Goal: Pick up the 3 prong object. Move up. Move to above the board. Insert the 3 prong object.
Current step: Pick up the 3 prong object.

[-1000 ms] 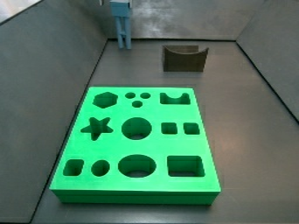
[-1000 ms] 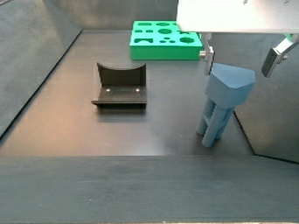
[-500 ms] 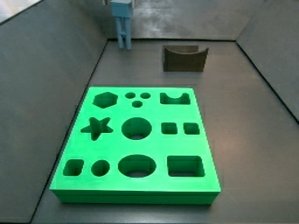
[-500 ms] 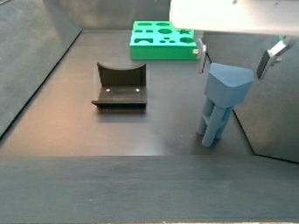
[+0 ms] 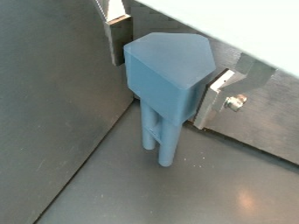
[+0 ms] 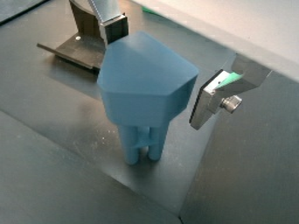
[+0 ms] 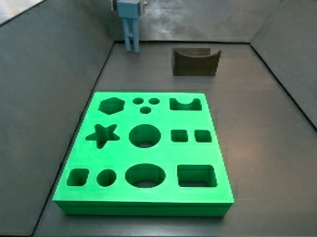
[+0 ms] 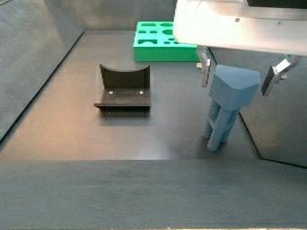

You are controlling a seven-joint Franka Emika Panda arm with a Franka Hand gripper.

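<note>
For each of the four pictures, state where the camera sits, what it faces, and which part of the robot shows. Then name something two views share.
Wrist view: on the arm, looking down on the 3 prong object between the gripper fingers.
Wrist view: same mount, opposite side; fixture behind.
Side view: high at the board's near end, facing across it; only the gripper's tip shows.
Side view: high at the opposite end, facing the gripper body; board far.
Shared: both side views show the fixture and board.

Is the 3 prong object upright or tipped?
Upright: the 3 prong object stands on its prongs on the floor, top block up, with the open end effector straddling the block.
</note>
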